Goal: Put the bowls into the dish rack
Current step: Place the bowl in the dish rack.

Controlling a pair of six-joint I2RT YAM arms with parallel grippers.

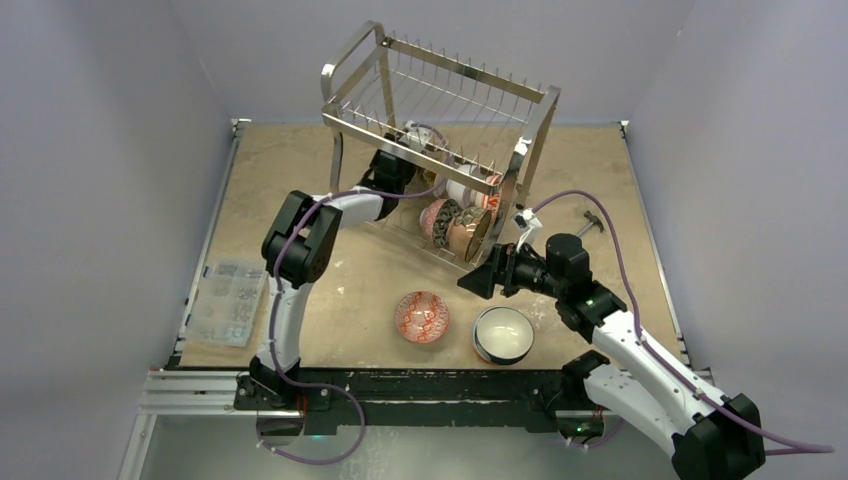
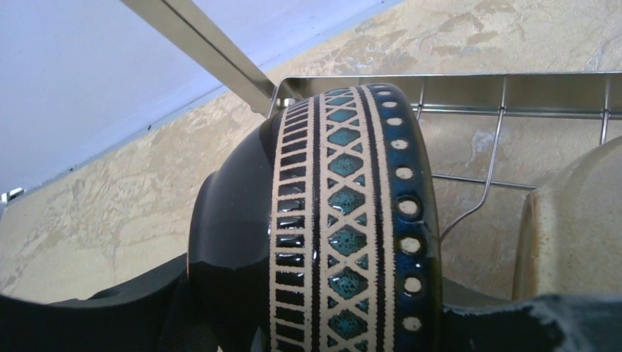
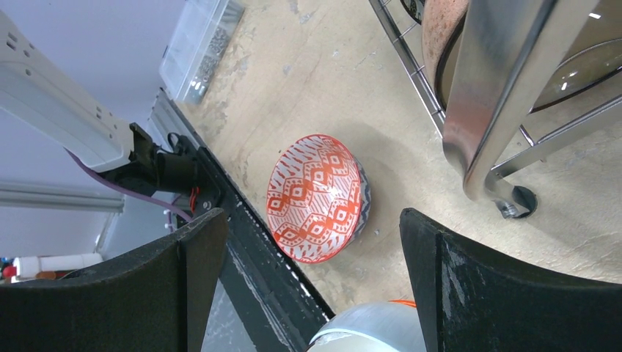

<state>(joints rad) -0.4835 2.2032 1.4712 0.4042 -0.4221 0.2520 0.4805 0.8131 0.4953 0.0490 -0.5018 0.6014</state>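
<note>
From above, one dish rack (image 1: 440, 105) stands on the desk (image 1: 300, 170) toward the middle of the far edge. A row of bowls (image 1: 455, 215) sits on edge in its lower tier; at least four can be made out, but they are too crowded for an exact count. More bowls lie open side up near the near edge: one red-patterned bowl (image 1: 421, 317) and, just right of it, a stack of bowls with a white one on top. One clear plastic box (image 1: 228, 300) of small parts sits by the left edge. The left gripper (image 1: 398, 160) reaches into the rack's lower tier, and the right gripper (image 1: 478, 283) hangs spread above the desk beside the rack's near right leg. In the left wrist view, the two fingers (image 2: 95, 315) pinch one dark bowl (image 2: 345, 220) banded with teal diamonds, held on edge inside the rack wires, with one tan bowl (image 2: 579, 235) just to its right. In the right wrist view, both fingers (image 3: 506, 293) are wide apart with nothing between them; below lie the red-patterned bowl and a sliver of the white one, and past the rack leg stand one speckled bowl (image 3: 440, 29) and one brown bowl (image 3: 579, 66).
</note>
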